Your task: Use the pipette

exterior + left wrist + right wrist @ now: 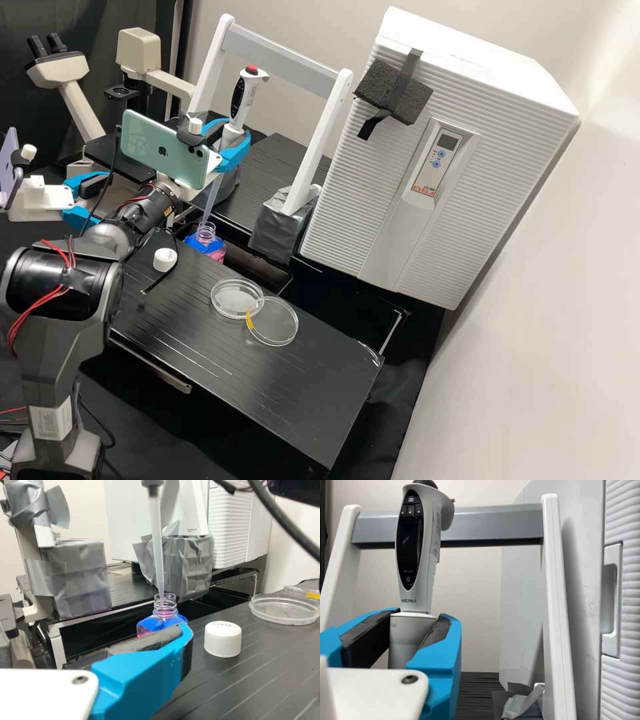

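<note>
The open bottle (208, 241) sits nearest you, mid-bench, the tip of the pipette (241, 97) in its neck; to its left your left gripper (93, 197) hangs with jaws apart, empty; farther back your right gripper (228, 139) clamps the pipette's lower body, holding it upright.

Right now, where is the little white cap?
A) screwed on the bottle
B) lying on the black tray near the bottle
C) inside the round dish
B: the white cap lies by itself on the black tray, a little apart from the bottle, whose mouth is open.
</note>
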Action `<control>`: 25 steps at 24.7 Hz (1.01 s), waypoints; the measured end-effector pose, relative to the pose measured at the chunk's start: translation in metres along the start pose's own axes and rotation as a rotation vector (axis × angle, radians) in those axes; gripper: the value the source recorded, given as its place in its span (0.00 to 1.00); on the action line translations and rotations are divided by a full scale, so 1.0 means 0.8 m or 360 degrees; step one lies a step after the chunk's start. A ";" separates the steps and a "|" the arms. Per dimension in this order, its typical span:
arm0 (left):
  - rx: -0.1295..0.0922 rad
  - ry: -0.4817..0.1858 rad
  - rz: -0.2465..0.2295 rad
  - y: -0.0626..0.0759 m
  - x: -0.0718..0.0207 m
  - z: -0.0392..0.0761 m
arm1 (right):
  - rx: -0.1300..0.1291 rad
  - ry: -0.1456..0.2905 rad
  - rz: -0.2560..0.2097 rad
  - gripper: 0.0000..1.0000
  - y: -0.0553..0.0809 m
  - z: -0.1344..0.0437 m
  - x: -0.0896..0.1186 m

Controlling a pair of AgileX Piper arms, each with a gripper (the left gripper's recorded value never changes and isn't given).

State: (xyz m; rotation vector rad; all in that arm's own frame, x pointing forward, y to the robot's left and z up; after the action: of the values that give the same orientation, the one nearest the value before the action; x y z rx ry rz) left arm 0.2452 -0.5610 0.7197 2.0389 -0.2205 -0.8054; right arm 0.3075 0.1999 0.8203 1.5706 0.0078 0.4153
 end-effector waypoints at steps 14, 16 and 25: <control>0.0003 -0.0022 -0.0008 -0.002 0.001 0.004 | 0.0028 -0.0034 0.0016 0.00 -0.013 0.021 -0.011; 0.0000 -0.0022 -0.0008 -0.002 0.001 0.004 | 0.0029 -0.0053 -0.0010 0.00 -0.020 0.028 -0.013; -0.0041 -0.0074 -0.0061 -0.015 0.001 0.009 | -0.0014 -0.0093 -0.0084 0.00 -0.033 0.041 -0.022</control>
State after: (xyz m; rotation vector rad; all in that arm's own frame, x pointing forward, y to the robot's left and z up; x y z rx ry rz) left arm 0.2394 -0.5596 0.7072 2.0069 -0.1963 -0.8756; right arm 0.3069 0.1651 0.7906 1.5700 0.0024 0.3279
